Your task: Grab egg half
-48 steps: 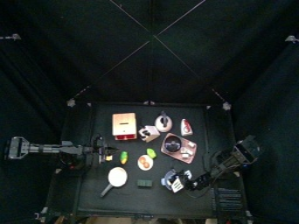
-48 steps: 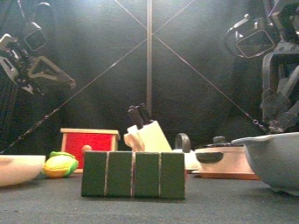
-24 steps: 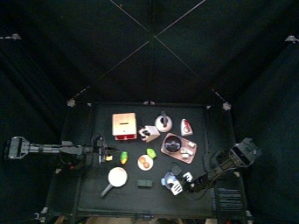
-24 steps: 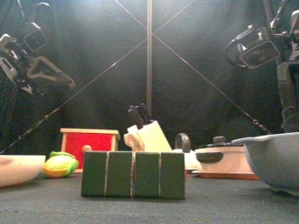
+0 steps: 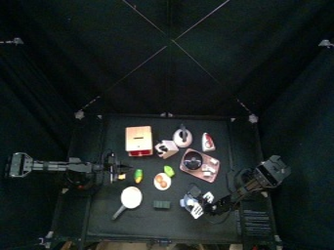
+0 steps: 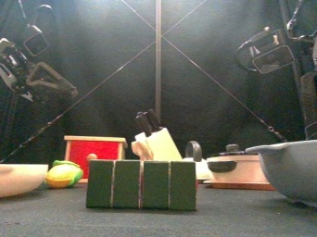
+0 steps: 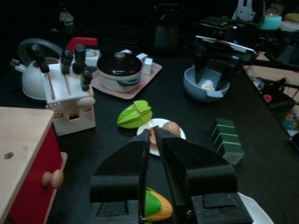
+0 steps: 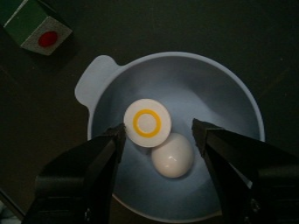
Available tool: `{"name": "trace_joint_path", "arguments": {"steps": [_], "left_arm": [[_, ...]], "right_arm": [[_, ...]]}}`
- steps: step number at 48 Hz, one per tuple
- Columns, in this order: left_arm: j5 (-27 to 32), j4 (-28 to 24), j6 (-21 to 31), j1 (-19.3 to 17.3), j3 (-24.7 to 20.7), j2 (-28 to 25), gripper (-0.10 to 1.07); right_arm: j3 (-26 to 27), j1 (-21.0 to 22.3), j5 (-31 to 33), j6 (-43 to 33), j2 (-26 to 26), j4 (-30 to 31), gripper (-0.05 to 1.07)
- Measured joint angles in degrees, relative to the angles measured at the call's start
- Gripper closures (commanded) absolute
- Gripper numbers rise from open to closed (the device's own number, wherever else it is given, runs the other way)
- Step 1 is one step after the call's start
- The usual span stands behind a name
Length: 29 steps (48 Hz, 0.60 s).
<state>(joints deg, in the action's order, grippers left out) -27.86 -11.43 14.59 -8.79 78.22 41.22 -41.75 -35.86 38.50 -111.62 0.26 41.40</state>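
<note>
Right end effector [image 8: 156, 140] lowered (open), bowl [image 8: 222, 96] rim cropped

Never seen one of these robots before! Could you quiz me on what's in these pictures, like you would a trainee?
1. True or false: the right gripper is open inside the bowl.
2. How many egg halves lie in that bowl: A one, B two, C four?
3. Fill in: in the front view, the green block stands ahead of the ____ block.

Key: 1 true; 2 B (one yolk up, one shell up); 3 knife.
</note>
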Motion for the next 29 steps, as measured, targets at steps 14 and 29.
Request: {"name": "trace_joint_path", "arguments": {"steps": [14,29], "left_arm": [[0.00,0.00,0.09,0.00,0.18,0.09,0.40],[0.26,0.00,0.09,0.00,0.18,0.09,0.40]], "right_arm": [[-1.32,0.09,-1.49,0.09,0.97,3.43,0.10],[-1.93,1.05,-1.67,0.09,0.97,4.48,0.13]]}}
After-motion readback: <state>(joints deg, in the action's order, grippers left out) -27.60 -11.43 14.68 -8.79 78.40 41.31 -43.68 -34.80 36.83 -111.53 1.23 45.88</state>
